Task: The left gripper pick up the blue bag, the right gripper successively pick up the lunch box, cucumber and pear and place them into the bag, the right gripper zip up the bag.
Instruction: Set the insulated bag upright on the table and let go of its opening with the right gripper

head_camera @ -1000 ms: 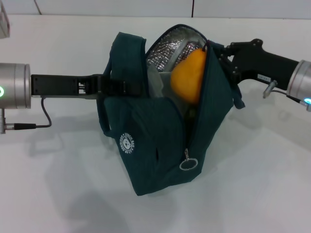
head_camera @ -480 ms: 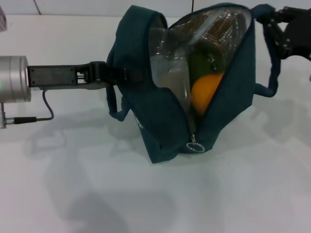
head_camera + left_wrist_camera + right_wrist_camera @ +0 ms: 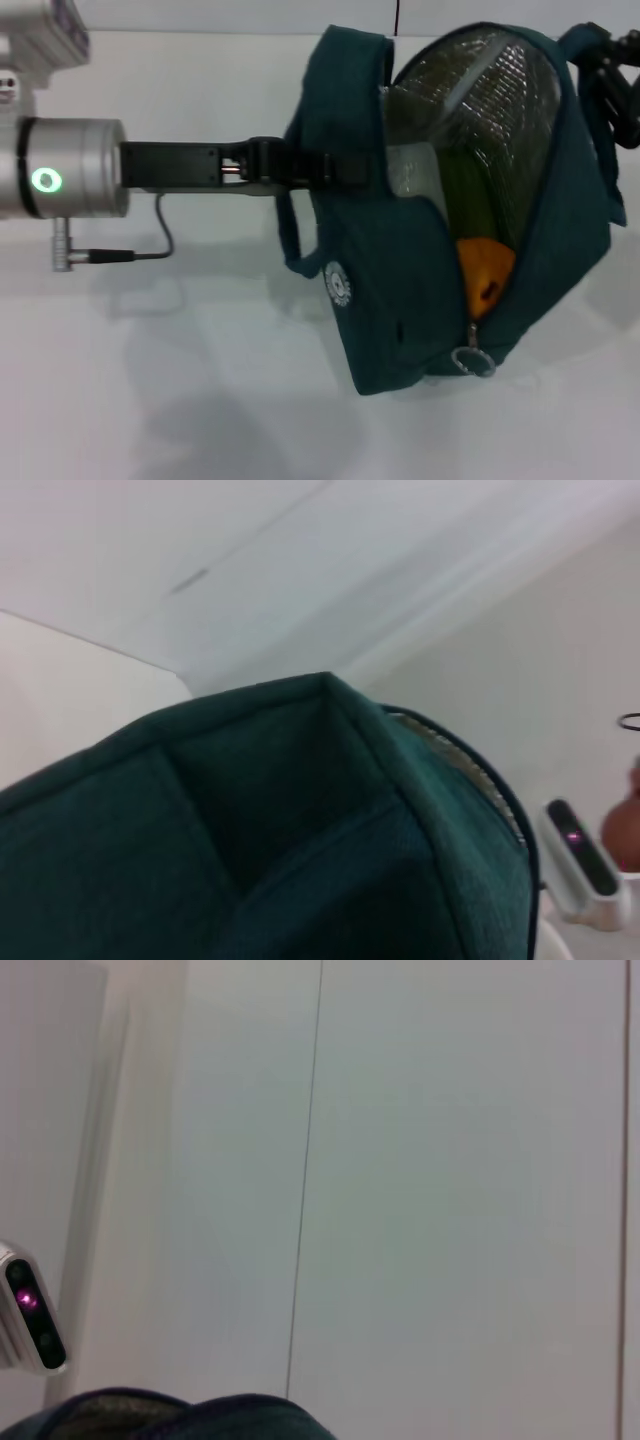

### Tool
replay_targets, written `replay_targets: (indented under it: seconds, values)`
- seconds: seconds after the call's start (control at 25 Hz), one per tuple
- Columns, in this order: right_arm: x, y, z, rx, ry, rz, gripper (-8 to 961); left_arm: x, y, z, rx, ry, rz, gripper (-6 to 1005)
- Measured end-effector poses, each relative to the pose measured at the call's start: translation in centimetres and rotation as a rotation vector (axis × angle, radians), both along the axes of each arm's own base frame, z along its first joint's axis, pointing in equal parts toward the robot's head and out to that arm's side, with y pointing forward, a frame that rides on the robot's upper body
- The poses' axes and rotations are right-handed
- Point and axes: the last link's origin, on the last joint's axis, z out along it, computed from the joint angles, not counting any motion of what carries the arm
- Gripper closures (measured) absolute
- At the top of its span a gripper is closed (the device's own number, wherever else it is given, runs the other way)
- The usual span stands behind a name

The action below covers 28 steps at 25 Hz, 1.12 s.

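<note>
I see the left gripper (image 3: 335,172), a black two-fingered claw on a black arm with a silver cylindrical joint, reaching in level from my left, its fingers clenched on the near handle strap of the dark teal-blue fabric bag (image 3: 400,300). The bag hangs above the white bench (image 3: 180,380), leaning toward my right, its mouth gaping upward and its crinkled silvery lining (image 3: 480,80) exposed. The right gripper (image 3: 618,75), another black claw, sits at the bag's far upper corner by the other loop handle; its fingers are clamped on it. Inside, the smooth dark green cucumber (image 3: 480,205) stands on end, its long axis nearly vertical, with the yellow-orange pear (image 3: 483,275) low beneath it, close above the silver ring zipper pull (image 3: 473,362). The left wrist view shows woven teal cloth (image 3: 300,850) close up.
</note>
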Motion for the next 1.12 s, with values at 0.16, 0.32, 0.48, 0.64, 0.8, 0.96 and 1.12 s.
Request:
replay_targets:
  seconds: [0.16,0.32,0.48,0.64,0.8,0.96,1.12]
  values:
    - [0.8,-0.5,0.5,0.003,0.002,-0.016,885,0.8,0.6,-1.5,-0.021,-0.022,-0.02,962]
    - [1.4,-0.6,0.7,-0.004,-0.008,-0.025,884,1.4,1.2,-2.9,-0.03,-0.021,-0.031,962]
    - [1.8,-0.7,0.7,-0.007,-0.027,-0.034,884,2.0,1.6,-4.2,-0.039,0.0,-0.046,962]
    - [2.5,-0.6,0.8,0.003,-0.044,-0.06,884,2.0,2.0,-5.1,-0.027,0.033,-0.032,962]
    - [2.8,-0.4,0.7,0.0,-0.044,-0.075,886,1.8,2.4,-5.5,-0.005,0.051,-0.018,962]
    - [2.8,0.1,0.3,-0.018,-0.041,-0.082,884,1.3,2.5,-5.8,0.012,0.06,-0.006,962]
    - [2.6,0.7,-0.1,-0.038,-0.031,-0.087,873,0.9,2.4,-5.9,0.021,0.064,0.007,962]
